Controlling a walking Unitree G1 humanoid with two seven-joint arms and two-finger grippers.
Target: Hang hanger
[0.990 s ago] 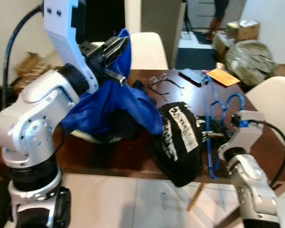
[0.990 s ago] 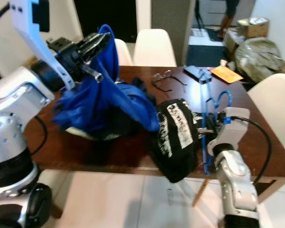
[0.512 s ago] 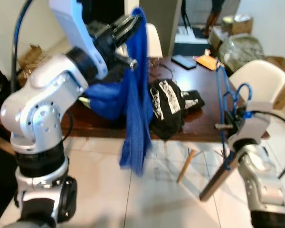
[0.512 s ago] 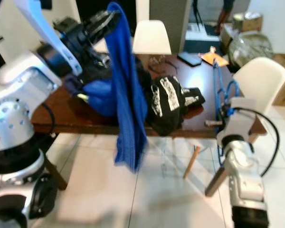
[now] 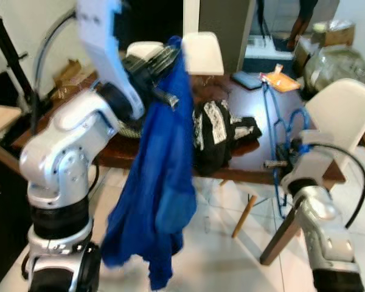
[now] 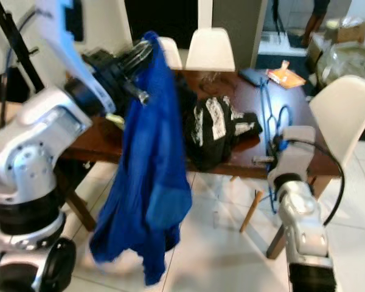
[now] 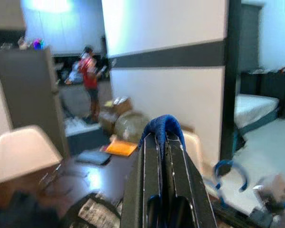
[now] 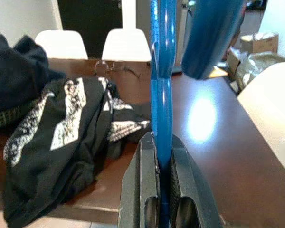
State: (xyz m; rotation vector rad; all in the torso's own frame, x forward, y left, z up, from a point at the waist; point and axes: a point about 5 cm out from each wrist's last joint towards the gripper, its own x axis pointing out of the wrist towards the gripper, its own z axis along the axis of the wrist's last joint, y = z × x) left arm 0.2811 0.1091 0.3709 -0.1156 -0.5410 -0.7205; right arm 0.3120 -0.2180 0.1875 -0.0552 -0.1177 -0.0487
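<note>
The blue garment [image 5: 155,182] is smearing with motion blur, its hem indistinct. It is covering the left pincer's fingertips [image 7: 165,142] and part of the counter [image 5: 255,158]. The blue hanger [image 8: 162,80] is running off the frame's top edge, and a distant person [image 7: 89,78] is too blurred to make out.

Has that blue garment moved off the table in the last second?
Yes. The blue garment, then heaped on the table, now hangs from the left gripper toward the floor.

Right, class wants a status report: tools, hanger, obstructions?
Left tool shut on blue garment, raised. Right tool shut on blue hanger. Black shirt on table.
</note>
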